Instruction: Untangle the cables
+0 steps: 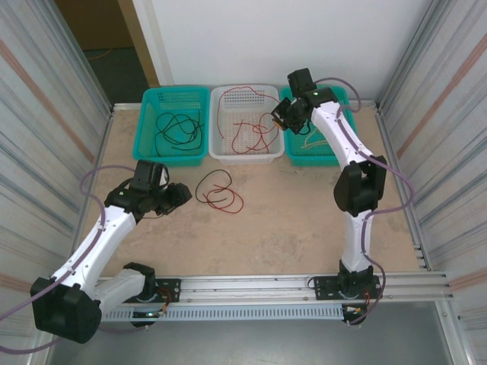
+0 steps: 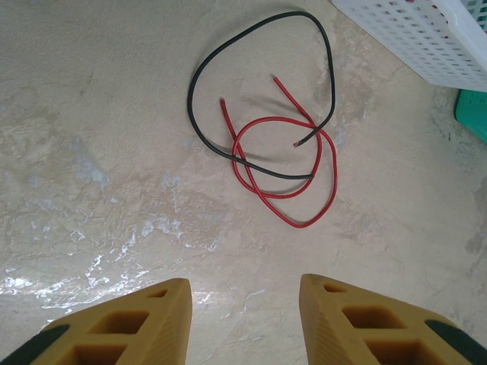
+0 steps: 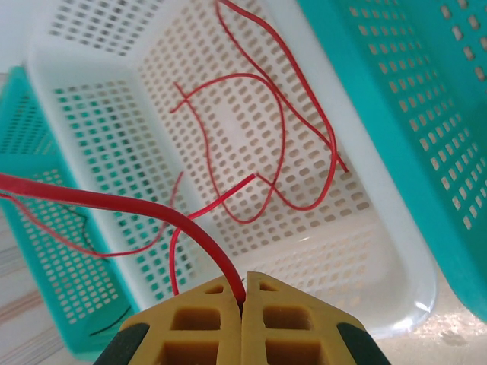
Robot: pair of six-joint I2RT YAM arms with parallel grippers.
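Note:
On the table, a black cable loops across a red cable, the two crossing each other. My left gripper hovers just short of them, open, with nothing between its fingers. My right gripper is over the white basket, shut on a red cable that arcs away to the left. More red cables lie inside that basket.
A teal basket at the back left holds black cables. Another teal basket at the back right holds a pale yellow cable. Corrugated walls flank the table on both sides.

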